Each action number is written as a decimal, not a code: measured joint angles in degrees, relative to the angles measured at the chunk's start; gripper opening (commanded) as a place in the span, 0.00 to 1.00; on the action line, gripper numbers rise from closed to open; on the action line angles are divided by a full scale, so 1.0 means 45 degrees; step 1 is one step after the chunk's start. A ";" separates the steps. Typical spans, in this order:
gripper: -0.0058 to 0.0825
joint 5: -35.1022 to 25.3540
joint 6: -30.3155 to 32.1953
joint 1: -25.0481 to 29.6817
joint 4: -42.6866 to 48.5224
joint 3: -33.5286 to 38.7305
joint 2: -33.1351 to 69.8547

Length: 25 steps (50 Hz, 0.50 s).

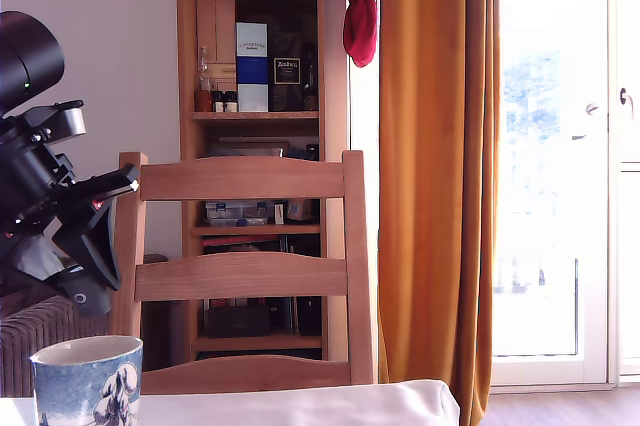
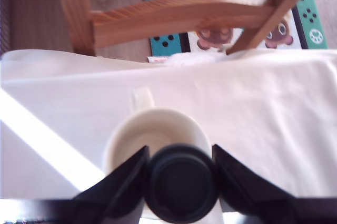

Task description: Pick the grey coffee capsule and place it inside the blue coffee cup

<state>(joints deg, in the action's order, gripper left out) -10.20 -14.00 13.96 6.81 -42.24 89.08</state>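
One capsule is in play, and it sits between the two black fingers of the gripper (image 2: 181, 169), which press against its sides — the jaws are clamped on the grey coffee capsule (image 2: 181, 183). In the wrist view the capsule shows as a dark round disc, so one of its round ends faces the camera; its axis appears to run straight away from the camera, down toward the table. Whether that end is the wide or the narrow one cannot be told.

Taking the blue coffee cup (image 1: 88, 381) as the landmark: the capsule hangs directly above the cup's pale open mouth, overlapping the rim nearest the camera, and the cup's handle (image 2: 142, 99) points away from the gripper, toward the wooden chair (image 1: 245, 271) behind it. The cup stands upright on the white tablecloth (image 2: 263, 108), its cream inside showing nothing in it so far as can be seen.

This arrangement reads as the placing step — the capsule is held over the opening, probably so that a release would drop it in. It looks a little off centre toward the near rim, so a slight advance may be wise first. In the exterior view the arm (image 1: 50, 196) is above the cup, at that view's left; the capsule cannot be made out there.
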 measured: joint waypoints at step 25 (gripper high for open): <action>0.15 0.0053 0.0160 -0.0024 0.0520 0.0000 0.0000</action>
<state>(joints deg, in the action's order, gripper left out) -9.96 -13.28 13.85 9.15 -42.24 89.08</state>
